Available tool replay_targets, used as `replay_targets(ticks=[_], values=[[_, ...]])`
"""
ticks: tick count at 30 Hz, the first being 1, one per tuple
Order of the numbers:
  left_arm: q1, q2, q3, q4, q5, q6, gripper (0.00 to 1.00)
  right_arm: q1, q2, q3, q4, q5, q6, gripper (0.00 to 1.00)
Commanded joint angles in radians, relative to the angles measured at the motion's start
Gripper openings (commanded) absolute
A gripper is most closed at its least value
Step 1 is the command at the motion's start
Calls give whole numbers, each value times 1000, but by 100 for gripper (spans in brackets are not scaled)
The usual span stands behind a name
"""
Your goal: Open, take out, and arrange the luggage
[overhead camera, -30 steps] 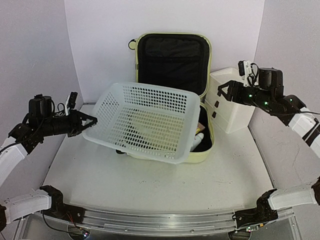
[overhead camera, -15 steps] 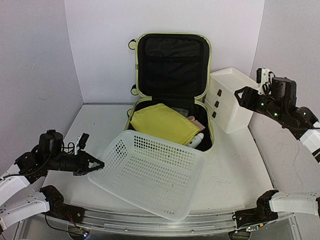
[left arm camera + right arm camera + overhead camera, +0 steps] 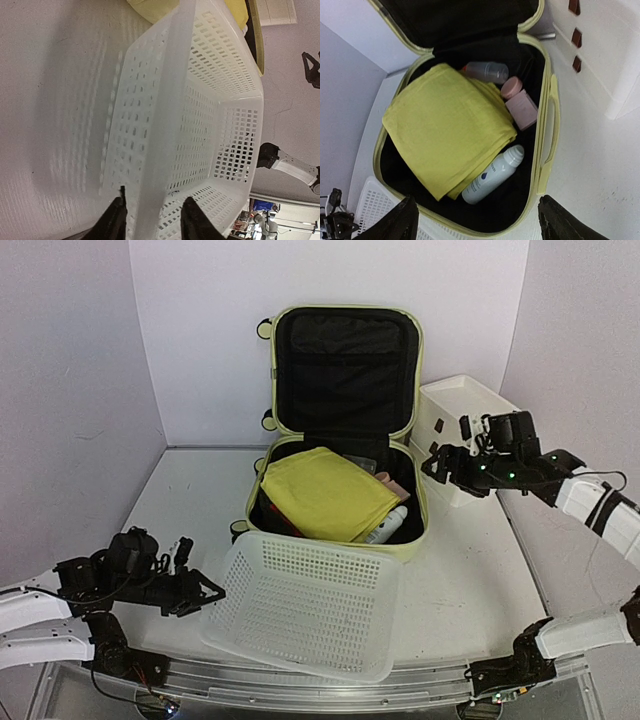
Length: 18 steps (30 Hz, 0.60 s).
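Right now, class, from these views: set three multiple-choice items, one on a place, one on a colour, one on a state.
1. Where is the basket? A on the table before the suitcase; B inside it; C on a shelf.
2. The cloth's colour? A red; B blue; C yellow.
3. The suitcase lid is: A shut; B open, upright; C gone.
Key: A, the basket lies on the table outside the suitcase; C, yellow in both views; B, it stands up, contents showing.
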Motion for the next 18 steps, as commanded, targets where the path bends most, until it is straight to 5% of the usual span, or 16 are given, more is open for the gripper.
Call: replay_targets(ticks=[1,4,6,11,14,18], values=[[-81,182,52,164,-104,-54,74,-1,118,27,-117,-259,14,87],[-125,283,109,158,-124,-7,93,-2,99,-43,-131,-299,23,90],[-130,320,132,155,-133,10,94,0,78,-89,-145,-317,26,89],[-134,390,195,154,-136,60,70,68,18,-179,-185,-370,36,84],[-148,443,230,154,-144,49,69,162,6,-216,-201,-342,67,83],[-225,516,270,164,-227,14,66,232,10,-268,-180,-316,112,69]])
